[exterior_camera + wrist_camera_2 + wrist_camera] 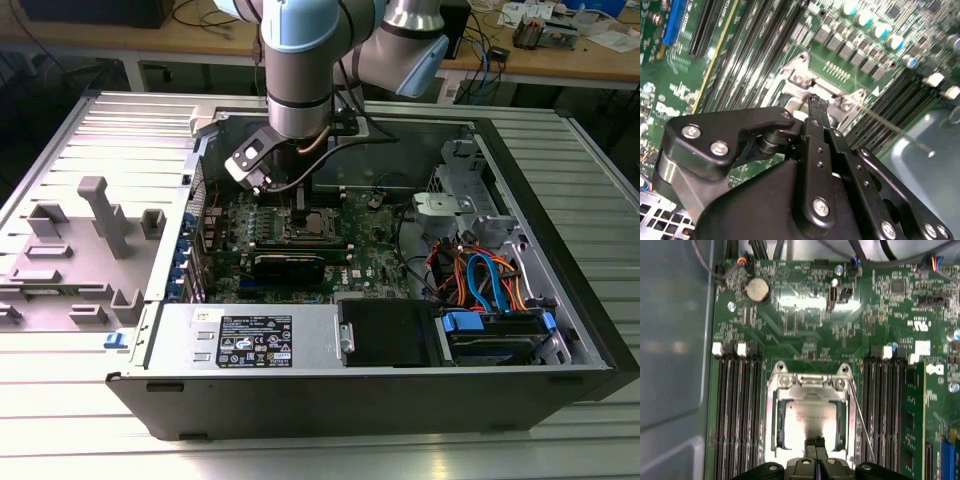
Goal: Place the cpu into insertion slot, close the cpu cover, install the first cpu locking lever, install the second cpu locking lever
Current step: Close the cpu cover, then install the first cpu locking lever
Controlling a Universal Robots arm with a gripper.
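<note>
Near the centre of the circuit board (805, 340), the cpu (807, 415) sits beneath the cpu cover (772, 425). The gripper (815, 444), tips pressed together, meets the cover's edge. Thin, rigid, probably fragile parts: contact the metal frame only.

I see the cpu (807, 415) lying in the insertion slot (769, 440), the cpu cover (812, 389) flat over its edges, a locking lever (861, 422) alongside, and memory slots (737, 415) flanking both sides. In the exterior view the motherboard (370, 245) lies inside the case (560, 250), the power supply (250, 340) before it, and drive cables (480, 275) toward the exterior view's right.
</note>
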